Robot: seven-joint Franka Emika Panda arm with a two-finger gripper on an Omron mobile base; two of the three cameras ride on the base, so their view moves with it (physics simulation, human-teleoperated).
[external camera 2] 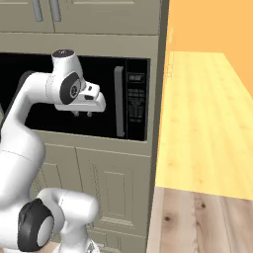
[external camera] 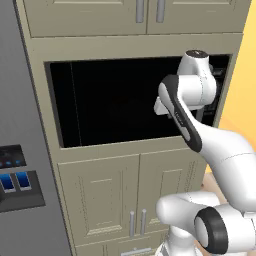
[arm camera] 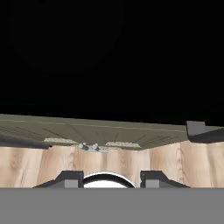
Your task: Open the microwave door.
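While the end effector (external camera 2: 83,114) hangs empty with fingers narrowly parted, the microwave door (external camera 2: 74,96) sits shut, set flush in beige cabinets (external camera: 100,195). Its grey handle (external camera 2: 119,101) stands just right of the end effector, beside the button panel (external camera 2: 136,101). Open wood floor (external camera 2: 207,138) lies rightward.

The beige cabinet wall (external camera: 48,55) carries the built-in microwave (external camera 2: 136,99), set in its middle opening with cupboard doors (external camera: 100,195) directly beneath and more above. Everything stands on a pale wooden floor (external camera 2: 207,217) (plank grain visible at the lower right), which lies bare beside the cabinets
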